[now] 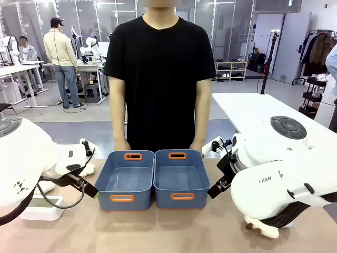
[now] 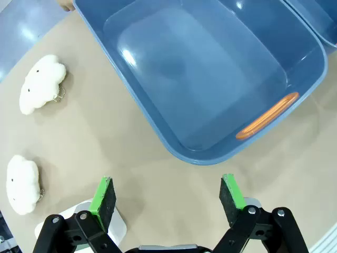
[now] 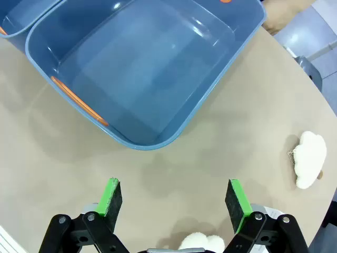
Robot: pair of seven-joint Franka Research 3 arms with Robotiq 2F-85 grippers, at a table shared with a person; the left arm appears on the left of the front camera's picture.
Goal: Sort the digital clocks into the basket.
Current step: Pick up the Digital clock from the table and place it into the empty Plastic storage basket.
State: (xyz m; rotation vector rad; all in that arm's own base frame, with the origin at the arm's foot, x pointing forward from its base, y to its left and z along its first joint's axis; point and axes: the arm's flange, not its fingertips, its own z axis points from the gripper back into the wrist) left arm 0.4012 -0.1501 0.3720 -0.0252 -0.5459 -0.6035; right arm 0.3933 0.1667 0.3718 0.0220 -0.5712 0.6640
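Two identical slate-blue baskets with orange-rimmed handle slots stand side by side mid-table, the left basket (image 1: 128, 179) and the right basket (image 1: 181, 177), both empty. One white digital clock (image 1: 43, 206) with a grey-green face lies at the near left, partly under my left arm. My left gripper (image 1: 89, 190) hangs open beside the left basket (image 2: 210, 79), nothing between its green pads (image 2: 105, 197). My right gripper (image 1: 215, 191) is open too, just off the right basket (image 3: 142, 68). Its pads (image 3: 111, 197) hold nothing.
White plush toys lie on the left side (image 2: 41, 84) (image 2: 22, 184) and the right side (image 3: 309, 159) (image 3: 200, 242), one of them under my right arm (image 1: 261, 227). A person in a black shirt (image 1: 158, 79) stands at the far edge, hands (image 1: 122, 145) resting behind the baskets.
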